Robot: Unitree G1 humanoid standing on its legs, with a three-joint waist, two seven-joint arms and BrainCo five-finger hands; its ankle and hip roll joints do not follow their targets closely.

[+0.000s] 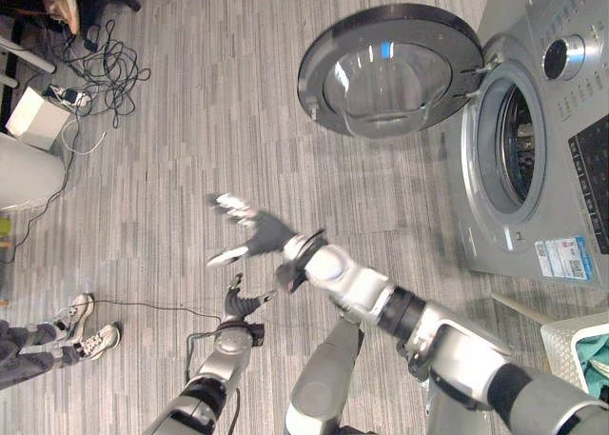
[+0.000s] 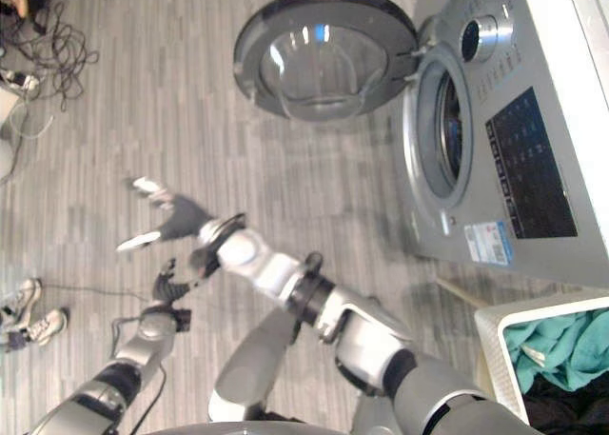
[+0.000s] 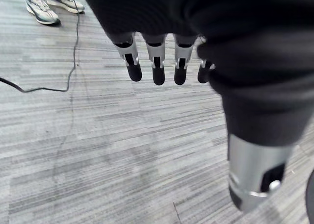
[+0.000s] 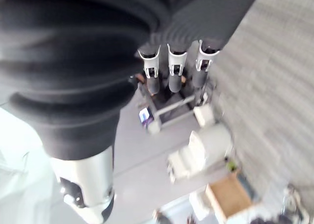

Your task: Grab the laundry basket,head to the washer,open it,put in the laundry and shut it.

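From the head camera I see the silver front-loading washer [image 1: 533,130] standing at the right, its round door with a dark rim and clear glass bowl [image 1: 390,69] swung fully out to the left, so the drum opening is exposed. My right hand [image 1: 252,233] is stretched out across the middle of the grey wood-grain floor [image 1: 190,121], well apart from the door, with its fingers spread straight and nothing in it; its own wrist camera shows the same straight fingers with only distant room clutter past them. My left hand [image 1: 240,306] hangs low, just below the right one, fingers relaxed and apart over bare floor, holding nothing. The white slatted plastic laundry basket [image 2: 495,345] sits at the lower right, just beside the washer's front corner, with teal cloth [image 2: 552,340] and something dark piled inside. A person's white sneakers [image 1: 86,326] show at the left edge, near a single thin cable [image 1: 105,64].
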